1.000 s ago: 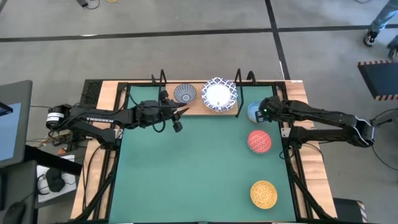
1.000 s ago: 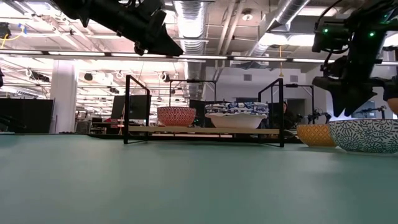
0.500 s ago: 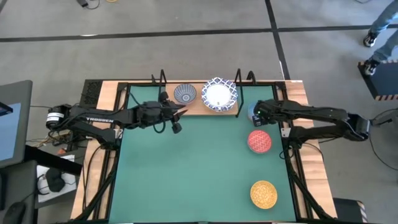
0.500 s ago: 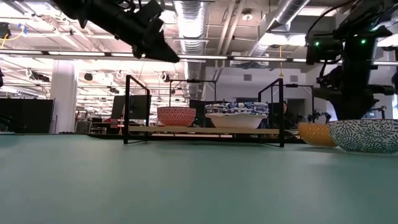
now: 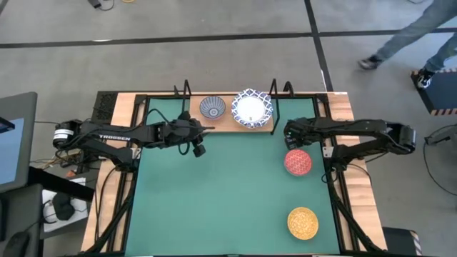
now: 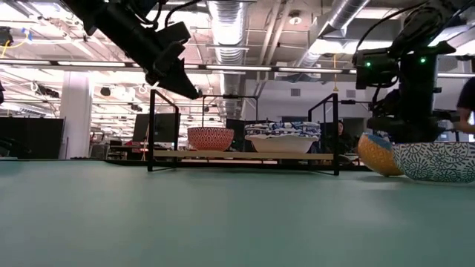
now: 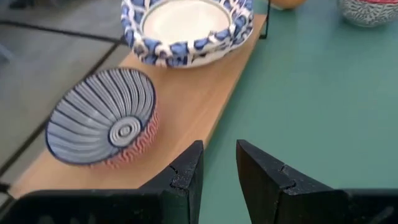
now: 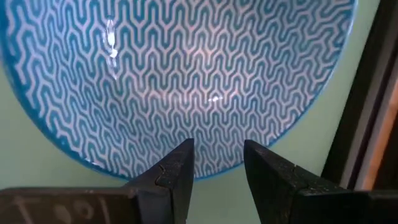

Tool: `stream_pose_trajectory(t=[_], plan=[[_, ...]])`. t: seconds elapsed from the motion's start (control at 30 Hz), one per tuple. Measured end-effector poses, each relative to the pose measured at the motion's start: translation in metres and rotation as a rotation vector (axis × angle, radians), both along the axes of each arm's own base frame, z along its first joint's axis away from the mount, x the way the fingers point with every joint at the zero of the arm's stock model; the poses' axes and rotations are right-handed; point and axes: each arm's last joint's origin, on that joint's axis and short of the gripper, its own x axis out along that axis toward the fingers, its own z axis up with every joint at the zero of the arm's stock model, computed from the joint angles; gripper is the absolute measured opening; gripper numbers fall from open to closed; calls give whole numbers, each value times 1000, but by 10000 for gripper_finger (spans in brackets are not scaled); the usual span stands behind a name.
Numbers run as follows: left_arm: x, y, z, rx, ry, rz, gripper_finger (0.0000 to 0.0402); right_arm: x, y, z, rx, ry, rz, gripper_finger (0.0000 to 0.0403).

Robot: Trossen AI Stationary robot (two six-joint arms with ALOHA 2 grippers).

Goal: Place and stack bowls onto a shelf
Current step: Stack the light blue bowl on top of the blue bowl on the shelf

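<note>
with our right gripper (image 8: 214,165) hanging slightly open over the light blue bowl's (image 8: 180,81) rim, holding nothing, we risk tipping it further against the shelf post (image 8: 367,93).

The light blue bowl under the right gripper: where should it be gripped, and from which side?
By its rim, from above. The light blue bowl sits tipped and open on the green mat, beside the shelf post. The right gripper is already over its near edge, jaws apart, so one can go inside.
</note>
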Motion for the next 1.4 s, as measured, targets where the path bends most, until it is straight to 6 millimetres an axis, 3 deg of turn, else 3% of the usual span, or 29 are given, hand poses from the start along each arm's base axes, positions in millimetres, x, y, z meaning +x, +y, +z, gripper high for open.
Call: stream_pose_trajectory(t=[0.4, 0.6, 0.9, 1.4], plan=[[-2, 0, -3, -98, -19, 55, 85, -12, -2, 24, -227, -95, -37, 166], [-1, -3, -4, -148, -24, -18, 85, -21, -4, 35, -398, -127, -164, 166], [-3, 0, -4, -120, -40, 126, 84, -26, 5, 25, -279, -142, -189, 166], [-3, -1, -4, -147, -44, 99, 84, -19, 2, 11, -264, -98, -234, 166]])
